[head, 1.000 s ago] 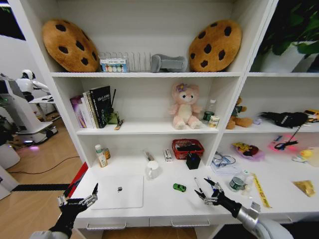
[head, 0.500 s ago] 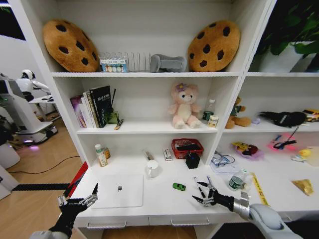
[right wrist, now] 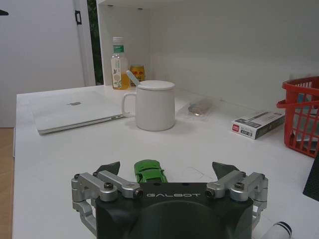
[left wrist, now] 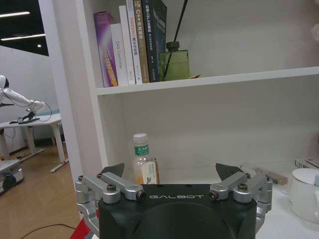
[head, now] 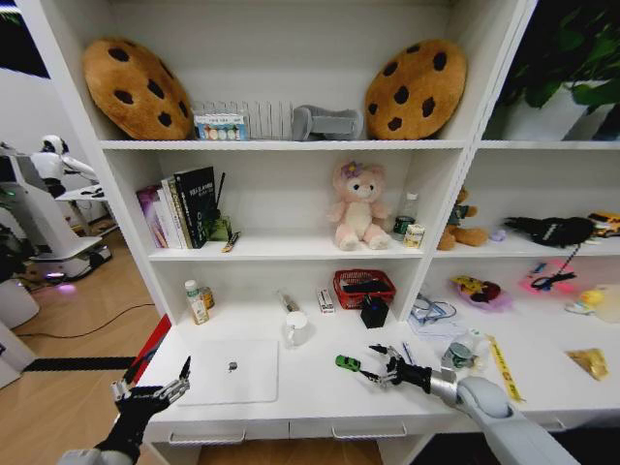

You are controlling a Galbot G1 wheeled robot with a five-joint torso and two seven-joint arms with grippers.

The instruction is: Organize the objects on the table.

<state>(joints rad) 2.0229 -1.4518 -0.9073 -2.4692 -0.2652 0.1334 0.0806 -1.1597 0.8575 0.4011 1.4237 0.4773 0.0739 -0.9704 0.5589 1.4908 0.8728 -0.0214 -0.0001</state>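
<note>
Reaching low over table (head: 310,392), my right gripper (head: 376,366) spread wide, green toy car (head: 348,363) just ahead of fingertips, not touching. Right wrist view adds: car (right wrist: 149,171) sits between my parted fingers, white mug (right wrist: 154,105) and closed laptop (right wrist: 75,109) beyond, red basket (right wrist: 303,114) off to side. My left gripper (head: 150,391) parked at table's left corner, fingers apart, nothing held; its wrist view catches books (left wrist: 132,42) on shelf. Pens (head: 402,351) lie beside right wrist.
</note>
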